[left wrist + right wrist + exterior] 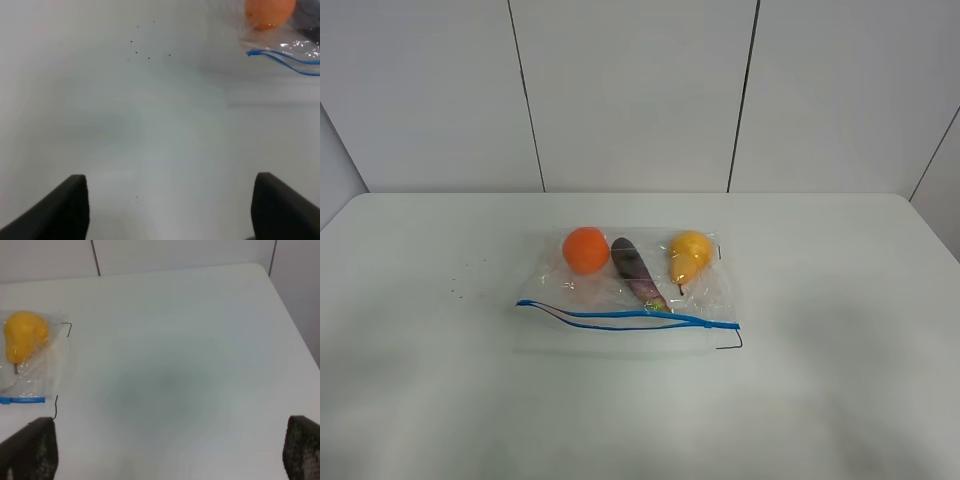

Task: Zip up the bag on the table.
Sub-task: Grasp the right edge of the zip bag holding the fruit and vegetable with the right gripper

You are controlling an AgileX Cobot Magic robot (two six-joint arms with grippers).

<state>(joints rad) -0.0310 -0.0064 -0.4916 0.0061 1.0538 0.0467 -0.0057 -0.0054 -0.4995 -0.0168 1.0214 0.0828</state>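
The bag (630, 290) sits in the middle of the table (410, 400), its blue zipper (620, 317) not shut yet (it looks wavy). The left gripper (172, 207) and right gripper (167, 452) are wide, holding nothing. Next, I think, they should reach for the zipper's ends.

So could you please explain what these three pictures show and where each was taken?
A two-armed robot sits at a white table. One picture comes from a camera mounted high; the arms are out of its sight. The other two come from cameras on each wrist: the dark shapes are the fingers of the left gripper and right gripper, both open, holding nothing. On the table lies a clear bag with a blue zipper strip, holding an orange, a purple vegetable and a yellow pear.
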